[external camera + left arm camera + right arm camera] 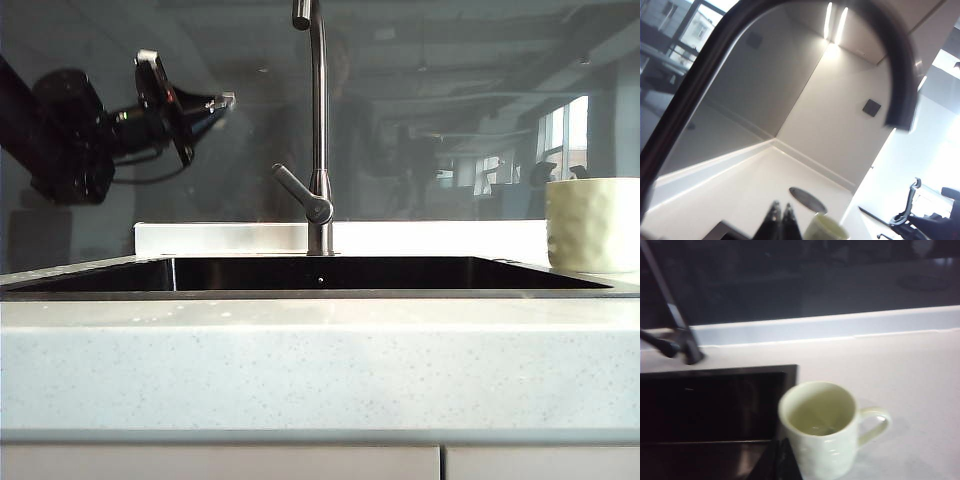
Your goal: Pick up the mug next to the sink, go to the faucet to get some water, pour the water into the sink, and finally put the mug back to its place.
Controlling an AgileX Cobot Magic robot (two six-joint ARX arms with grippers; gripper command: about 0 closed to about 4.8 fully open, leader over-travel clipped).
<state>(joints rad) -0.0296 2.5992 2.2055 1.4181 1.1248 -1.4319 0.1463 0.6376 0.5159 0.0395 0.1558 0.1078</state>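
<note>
The pale cream-green dimpled mug (594, 224) stands upright on the counter just right of the sink (320, 272), its handle turned away from the basin. My right gripper (782, 445) is shut and empty, its tips well above the mug (822, 427) on the sink side; it does not show in the exterior view. The steel faucet (318, 130) rises behind the sink's middle, its lever (298, 192) angled left. My left gripper (218, 100) hangs shut and empty high at the left, level with the faucet's upper pipe. The left wrist view shows the curved faucet (715, 65) close by, and the mug (826, 231) past the shut fingertips (776, 212).
The pale counter (320, 360) runs along the front. A low white ledge (220, 238) and a dark glass wall stand behind the sink. A round grey disc (807, 199) lies in the counter beyond the mug. Open counter (910, 375) lies to the mug's right.
</note>
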